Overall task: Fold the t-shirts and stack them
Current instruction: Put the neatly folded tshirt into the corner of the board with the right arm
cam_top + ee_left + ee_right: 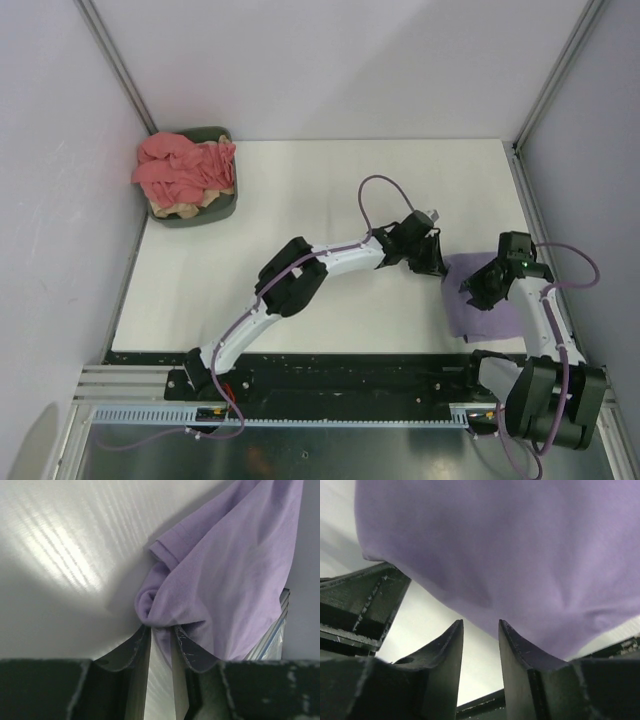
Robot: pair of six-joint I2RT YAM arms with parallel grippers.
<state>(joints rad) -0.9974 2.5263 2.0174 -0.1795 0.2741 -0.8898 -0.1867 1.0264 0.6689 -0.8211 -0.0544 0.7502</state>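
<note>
Left wrist: left tool [160, 631] pinches lavender t-shirt [225, 580].

robot lab test cell: white surface [330, 190] boxed in by plain white panels [330, 60] on aluminium posts [113, 60], slotted rail [330, 413] along the surface's near edge, left arm [300, 275] and right arm [545, 310] bolted there.

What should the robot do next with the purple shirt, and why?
Probably ease the right gripper forward and close it on the purple t-shirt. Its jaws stand apart with the cloth just past their tips, while the left gripper pinches a bunched edge of it. With both arms holding, they could likely straighten the folded shirt.
</note>
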